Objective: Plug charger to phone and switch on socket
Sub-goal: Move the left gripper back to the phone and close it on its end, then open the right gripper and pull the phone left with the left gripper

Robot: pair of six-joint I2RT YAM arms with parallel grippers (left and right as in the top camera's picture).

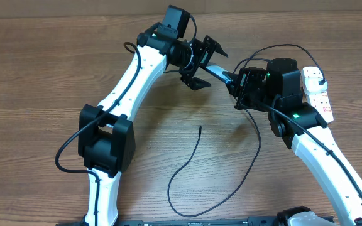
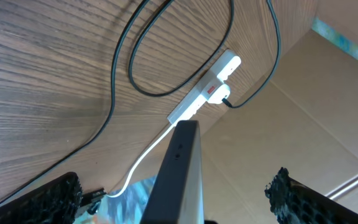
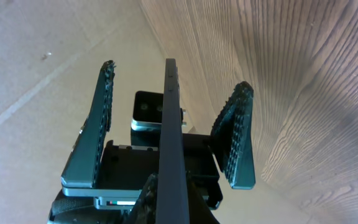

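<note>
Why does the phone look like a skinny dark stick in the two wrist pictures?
Right wrist view: the phone is seen edge-on and very close, so only its thin side shows; the table grain looks bent, likely by the wide lens. Left wrist view: edge-on too, the left fingers dark in the bottom corners. Overhead view: even light, soft shadows.
</note>
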